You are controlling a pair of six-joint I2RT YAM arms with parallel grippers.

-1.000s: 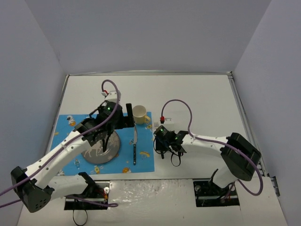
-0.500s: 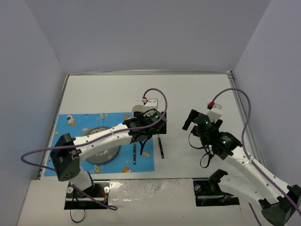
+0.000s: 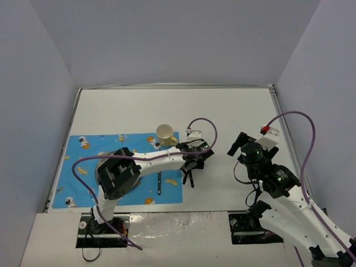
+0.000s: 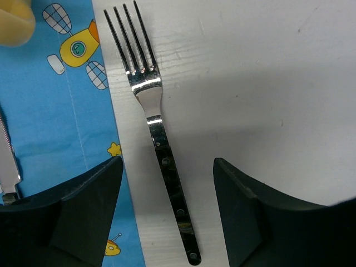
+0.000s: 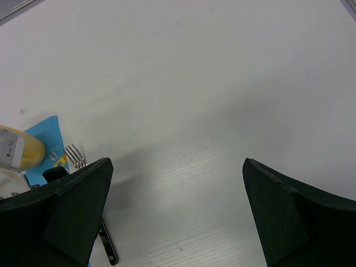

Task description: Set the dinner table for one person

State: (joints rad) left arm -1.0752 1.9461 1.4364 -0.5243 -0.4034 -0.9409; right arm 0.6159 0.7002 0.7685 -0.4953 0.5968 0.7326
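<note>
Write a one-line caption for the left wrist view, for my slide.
Open left end effector hovers over a fork lying on the white table beside the blue placemat.

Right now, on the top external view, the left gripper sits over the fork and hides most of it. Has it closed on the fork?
Observer: No. The left wrist view shows the left gripper open, with a gap between the fork and each finger.
Operator: Is the fork on the placemat?
Observer: No. It lies on the bare dinner table, beside the edge of the placemat, not touching it.
Operator: Is the right gripper holding anything?
Observer: No. The right wrist view shows the right gripper open with nothing between its fingers, above bare table.
</note>
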